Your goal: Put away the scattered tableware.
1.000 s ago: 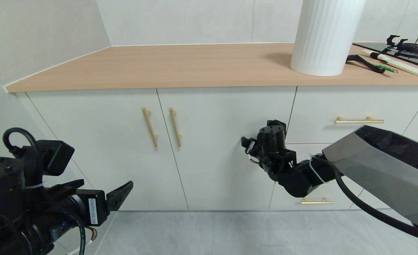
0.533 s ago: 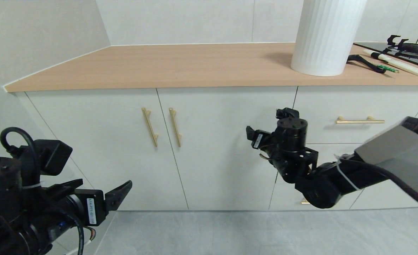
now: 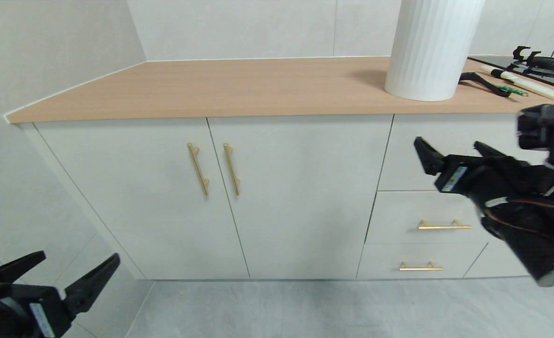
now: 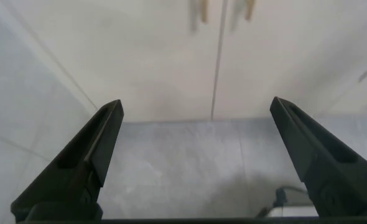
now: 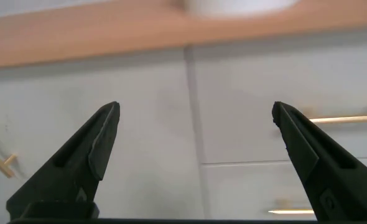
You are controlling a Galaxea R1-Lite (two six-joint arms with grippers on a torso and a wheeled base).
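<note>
The left gripper's (image 3: 77, 263) fingers (image 4: 102, 140) stand wide apart with nothing between them. It hangs low at the robot's left, in front of the pale cabinet's bottom corner. In the left wrist view the left gripper (image 4: 196, 115) looks down on the grey floor (image 4: 183, 168) at the foot of the two cabinet doors.

The right gripper's (image 3: 448, 145) fingers (image 5: 99, 140) are also spread wide and hold nothing. It hovers at the robot's right, in front of the drawer stack and just below the countertop's (image 3: 211, 89) front edge. Its tips point toward the cabinet front. Between the tips in the right wrist view, the right gripper (image 5: 196, 109) frames the seam between door and drawers. A gold drawer handle (image 5: 351, 118) lies to one side.

The tableware lies on the countertop at its far right, well apart from both grippers. A black utensil (image 3: 483, 83) lies just beside the tall white ribbed container (image 3: 432, 51). A small green piece (image 3: 512, 90) is next to the black utensil. A long cream-coloured utensil (image 3: 526, 85) runs along the edge of the stove burner (image 3: 547, 63).

Below, the two doors carry upright gold handles (image 3: 198, 169) side by side. The lower drawers have horizontal handles (image 3: 443, 226).
</note>
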